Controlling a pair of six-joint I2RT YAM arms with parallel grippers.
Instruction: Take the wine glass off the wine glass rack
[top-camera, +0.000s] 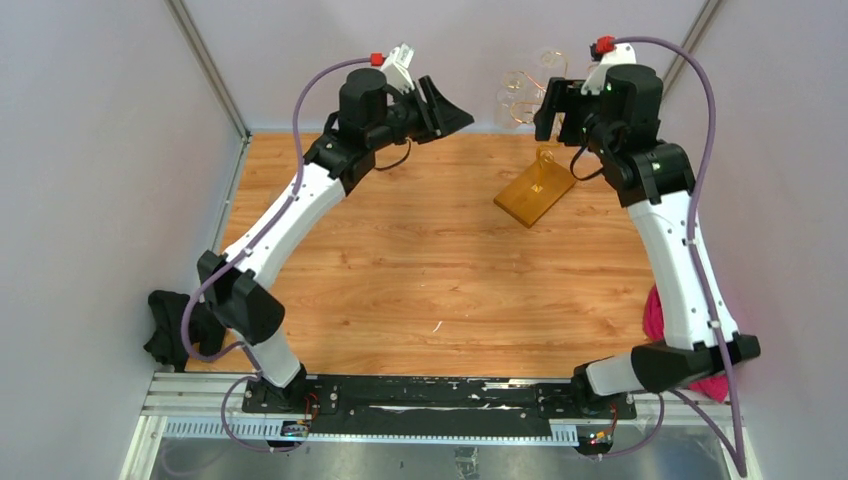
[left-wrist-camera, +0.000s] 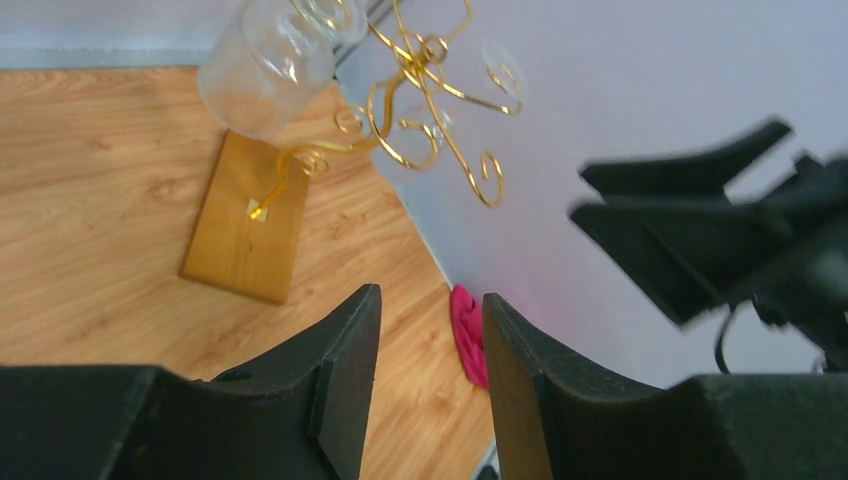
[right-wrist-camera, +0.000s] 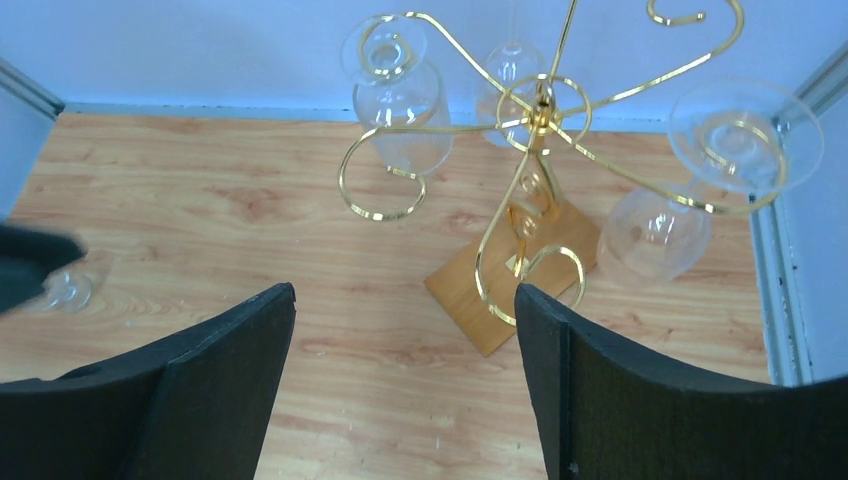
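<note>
The right jaws stand spread wide with nothing between them. In the right wrist view their two black fingers (right-wrist-camera: 225, 385) frame bare wooden worktop (right-wrist-camera: 390, 400). Just ahead, to the right of their gap's centre, rises the wine glass rack (right-wrist-camera: 540, 118). Its gold stem runs down to a flat amber base (right-wrist-camera: 490, 295) lying on the wood.

Three wine glasses hang bowl-down from its curled arms, all apart from the fingers. The left wine glass (right-wrist-camera: 400, 115) is straight ahead of the gap. The right wine glass (right-wrist-camera: 655, 235) is ahead and right of it, with its foot caught in a spiral above. The far wine glass (right-wrist-camera: 510, 68) hangs beyond the stem.

The left jaws are partly open and also empty, with a narrow gap between their fingers (left-wrist-camera: 345, 385). From them the rack stands farther off, ahead and up to the left, with one glass hanging over the base. A crumpled pink cloth (left-wrist-camera: 468, 340) lies straight ahead of that gap, low against the wall (left-wrist-camera: 600, 100). To the right, the other arm's fingers show as a dark blur.

From above, both jaws are raised and face each other. The top of the rack is between them, just beside the right jaws and well apart from the left. The pale wall closes the scene behind.
</note>
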